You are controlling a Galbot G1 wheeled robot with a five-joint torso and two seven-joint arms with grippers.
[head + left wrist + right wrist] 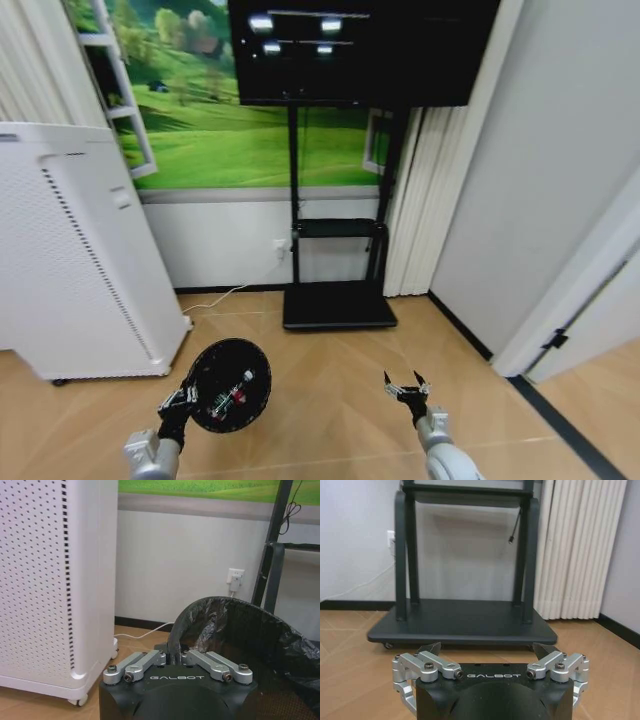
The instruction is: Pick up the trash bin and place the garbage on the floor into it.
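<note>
Trash bin (pixel 228 385) is light, thin-walled plastic with a slick bag liner; the rim is the sensible hold. Left gripper (pixel 176 404) is clenched on that rim at about 8 o'clock of the opening, bin apparently held up off the floor. Garbage (pixel 232 392) lies inside, red-white and green bits. Right gripper (pixel 405 387) is spread wide, empty, well apart at 3 o'clock.

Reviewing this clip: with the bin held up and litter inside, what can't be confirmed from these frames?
- Garbage in the trash bin, head view: red, white and green bits, too small to count or identify.
- Bin interior, left wrist view: the near rim and black liner block it.
- Left gripper contact: its fingertips are hidden behind the rim.
- Floor near the base: hidden by the bin itself in the head view.
- Right gripper: open, holding nothing.
</note>
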